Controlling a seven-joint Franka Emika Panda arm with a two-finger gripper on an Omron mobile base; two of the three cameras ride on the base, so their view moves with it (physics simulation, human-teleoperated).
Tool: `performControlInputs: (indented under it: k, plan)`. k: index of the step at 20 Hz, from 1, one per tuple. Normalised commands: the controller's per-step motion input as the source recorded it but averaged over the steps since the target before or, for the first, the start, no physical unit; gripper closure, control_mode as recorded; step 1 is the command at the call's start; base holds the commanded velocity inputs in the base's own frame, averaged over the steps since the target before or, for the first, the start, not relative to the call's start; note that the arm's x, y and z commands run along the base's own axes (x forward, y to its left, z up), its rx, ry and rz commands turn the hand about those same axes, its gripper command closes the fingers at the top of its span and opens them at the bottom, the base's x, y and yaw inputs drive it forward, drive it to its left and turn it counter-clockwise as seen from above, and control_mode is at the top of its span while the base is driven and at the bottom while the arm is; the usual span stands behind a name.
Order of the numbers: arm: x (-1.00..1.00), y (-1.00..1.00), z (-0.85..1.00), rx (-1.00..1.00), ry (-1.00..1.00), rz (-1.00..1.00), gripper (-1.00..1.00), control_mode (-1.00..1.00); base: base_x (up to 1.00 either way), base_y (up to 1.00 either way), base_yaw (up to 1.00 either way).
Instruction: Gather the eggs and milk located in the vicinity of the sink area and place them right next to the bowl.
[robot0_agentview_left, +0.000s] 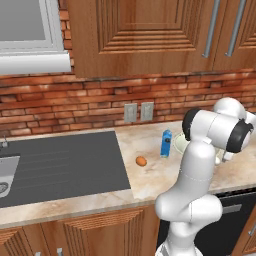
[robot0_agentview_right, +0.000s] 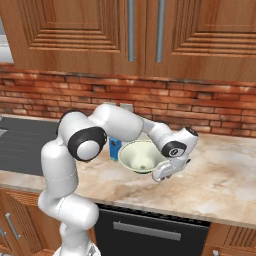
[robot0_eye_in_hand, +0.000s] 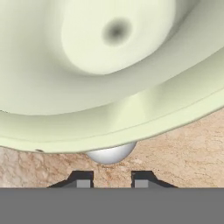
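white egg (robot0_eye_in_hand: 110, 154) is seen nearest the gripper (robot0_eye_in_hand: 112, 178), half tucked under the bowl (robot0_eye_in_hand: 131, 65) rim; fingers are spread open, nothing visibly grasped. orange-brown egg (robot0_agentview_left: 141, 161) lies apart on the counter (robot0_agentview_left: 150, 180) near the sink (robot0_agentview_left: 65, 165). milk (robot0_agentview_left: 166, 143) stands beside bowl, judged placed. one egg judged left.

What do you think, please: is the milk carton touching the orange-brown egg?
Apart: left base view shows bare counter between milk carton and orange-brown egg.

Both base views share the bowl (robot0_agentview_right: 141, 156); hand view hugs it.
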Motion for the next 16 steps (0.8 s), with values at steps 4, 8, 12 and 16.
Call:
performControlInputs:
  k: [4, 8, 12, 16]
  plan:
    - [-0.04, 0.0, 0.01, 0.0, 0.0, 0.0, -1.0, -1.0, 0.0, 0.0, 0.0]
    - [-0.58, 0.0, 0.23, 0.0, -0.02, 0.0, -1.0, -1.0, 0.0, 0.0, 0.0]
    - [-0.91, 0.01, 0.42, 0.0, -0.08, 0.0, -1.0, -1.0, 0.0, 0.0, 0.0]
    - [-0.6, 0.49, 0.44, 0.0, -0.11, 0.0, -1.0, -1.0, 0.0, 0.0, 0.0]
